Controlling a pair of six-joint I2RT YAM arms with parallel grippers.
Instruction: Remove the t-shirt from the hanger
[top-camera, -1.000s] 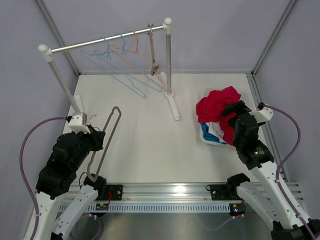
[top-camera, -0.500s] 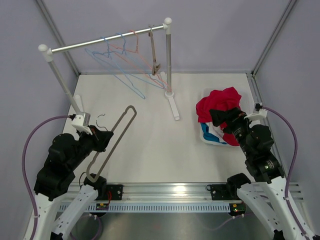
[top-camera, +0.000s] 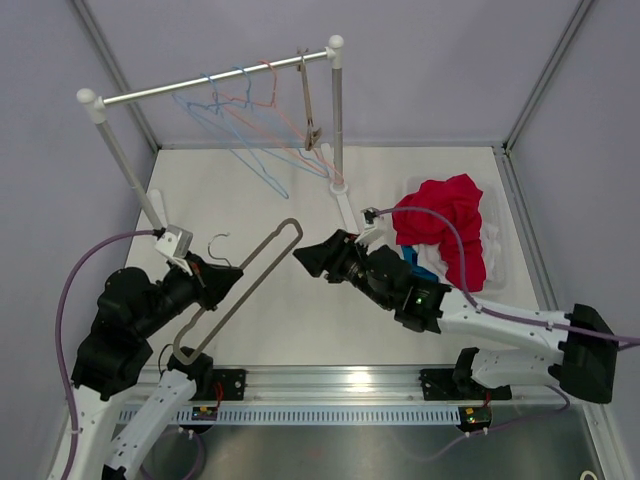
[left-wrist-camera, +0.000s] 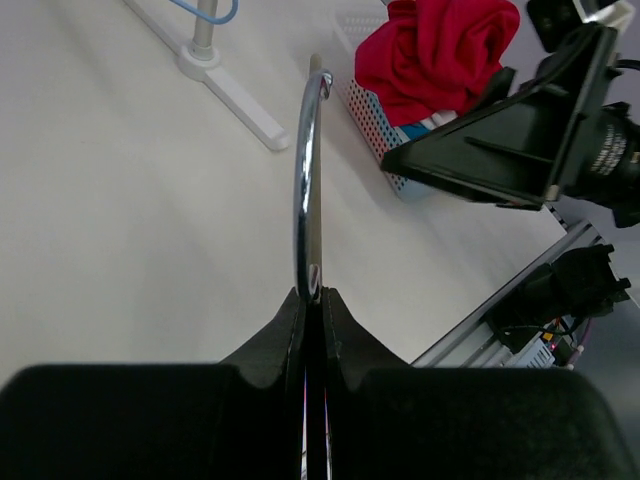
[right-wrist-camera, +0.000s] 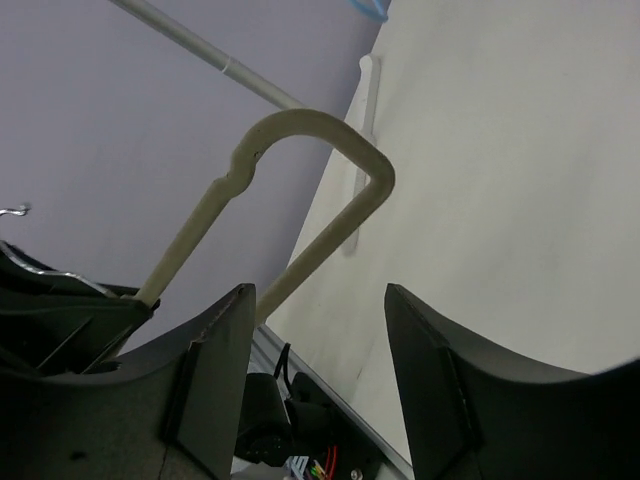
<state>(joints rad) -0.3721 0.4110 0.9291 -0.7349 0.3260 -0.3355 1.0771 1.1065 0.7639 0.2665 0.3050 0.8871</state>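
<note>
The red t-shirt (top-camera: 440, 225) lies heaped in the white basket (top-camera: 497, 240) at the right, apart from the hanger; it also shows in the left wrist view (left-wrist-camera: 440, 45). My left gripper (top-camera: 226, 279) is shut on the beige hanger (top-camera: 255, 270), which slants up and to the right above the table. In the left wrist view the hanger (left-wrist-camera: 306, 170) runs edge-on out of the shut jaws (left-wrist-camera: 318, 296). My right gripper (top-camera: 312, 258) is open just right of the hanger's far end. In its own view the gripper (right-wrist-camera: 320, 310) has nothing between its fingers, and the hanger's loop (right-wrist-camera: 300, 135) stands ahead.
A clothes rail (top-camera: 215, 85) on two posts stands at the back with several wire hangers (top-camera: 240, 115) and a brown one (top-camera: 308, 100). Its white foot (top-camera: 346, 212) lies just behind my right gripper. The metal frame (top-camera: 330, 380) runs along the near edge.
My right arm has swung left from over the basket to the hanger's far end, its jaws narrowing somewhat. My left gripper has carried the hanger rightward and tilted it further.
</note>
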